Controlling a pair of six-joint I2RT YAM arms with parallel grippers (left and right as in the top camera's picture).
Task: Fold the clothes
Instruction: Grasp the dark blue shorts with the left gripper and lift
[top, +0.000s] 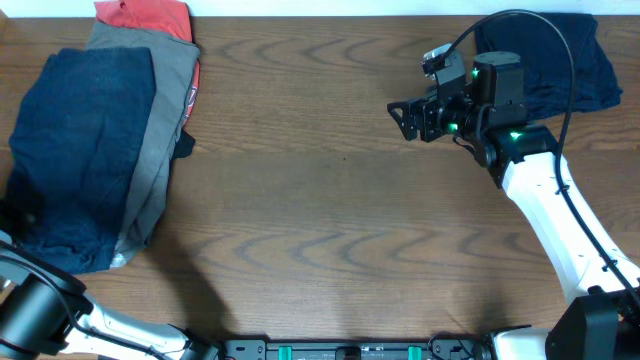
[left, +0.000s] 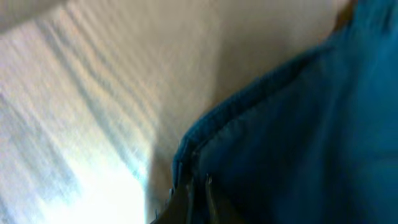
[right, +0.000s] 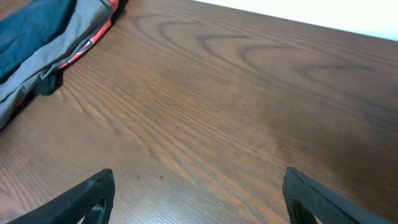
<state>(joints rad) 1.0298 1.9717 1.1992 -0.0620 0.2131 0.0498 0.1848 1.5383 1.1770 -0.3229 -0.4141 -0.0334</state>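
Observation:
Dark blue denim shorts (top: 80, 150) lie on top of a pile at the left, over grey-khaki shorts (top: 150, 120) and a red-orange garment (top: 145, 15). A dark navy garment (top: 545, 55) lies at the back right, behind the right arm. My left gripper (top: 15, 215) is at the denim's left edge. In the blurred left wrist view its fingers (left: 198, 193) sit close together at the denim hem (left: 280, 137). My right gripper (top: 405, 118) is open and empty above bare table. The right wrist view shows its fingers (right: 199, 193) wide apart, and the pile (right: 37, 31) at far left.
The wooden table (top: 320, 220) runs between the pile and the right arm. A small black piece of fabric (top: 185, 145) sticks out from the pile's right side. The table's back edge meets a white wall (top: 300, 8).

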